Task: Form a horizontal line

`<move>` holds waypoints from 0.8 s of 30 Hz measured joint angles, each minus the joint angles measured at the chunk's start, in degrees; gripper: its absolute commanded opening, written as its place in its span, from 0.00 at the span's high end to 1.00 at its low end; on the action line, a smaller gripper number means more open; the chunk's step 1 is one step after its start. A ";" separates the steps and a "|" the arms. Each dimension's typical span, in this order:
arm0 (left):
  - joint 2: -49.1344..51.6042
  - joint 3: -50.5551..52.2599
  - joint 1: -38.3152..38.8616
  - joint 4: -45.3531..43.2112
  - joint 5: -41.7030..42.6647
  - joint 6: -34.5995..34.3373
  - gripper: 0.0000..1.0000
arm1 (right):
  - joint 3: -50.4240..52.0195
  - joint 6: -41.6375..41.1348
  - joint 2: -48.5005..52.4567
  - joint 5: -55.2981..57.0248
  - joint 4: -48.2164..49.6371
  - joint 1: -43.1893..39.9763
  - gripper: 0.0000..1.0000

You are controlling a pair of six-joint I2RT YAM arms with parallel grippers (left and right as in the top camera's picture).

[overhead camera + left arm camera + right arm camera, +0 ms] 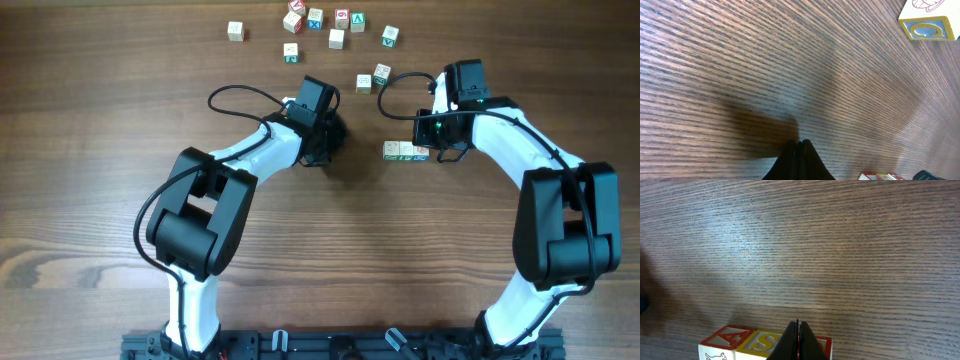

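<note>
The horizontal line (398,150) is a short row of three pale letter cubes touching side to side, between my two arms. In the right wrist view the row (760,342) shows a red-framed cube, a yellow "S" cube and a red cube partly hidden behind my fingers. My right gripper (797,326) is shut and empty, with its tips over the row's right end (430,150). My left gripper (325,148) is shut and empty, left of the row and apart from it. Its tips (800,144) are close over bare wood. The row's end (880,176) shows at the bottom right there.
Several loose letter cubes lie scattered at the far edge (336,38), one off to the left (235,31). Two more (373,78) sit just behind the row. A cube with a yellow "C" in a yellow frame (927,27) shows in the left wrist view.
</note>
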State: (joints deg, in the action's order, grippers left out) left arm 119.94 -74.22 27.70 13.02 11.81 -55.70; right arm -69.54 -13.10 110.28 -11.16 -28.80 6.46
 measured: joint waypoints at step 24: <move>0.00 0.02 0.00 0.00 0.00 0.00 0.96 | 0.00 0.00 0.00 -3.02 -0.50 -0.02 0.96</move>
State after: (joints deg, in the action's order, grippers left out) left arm 119.94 -74.19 27.70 13.02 11.81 -55.70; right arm -69.54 -13.10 110.28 -14.17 -29.30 6.44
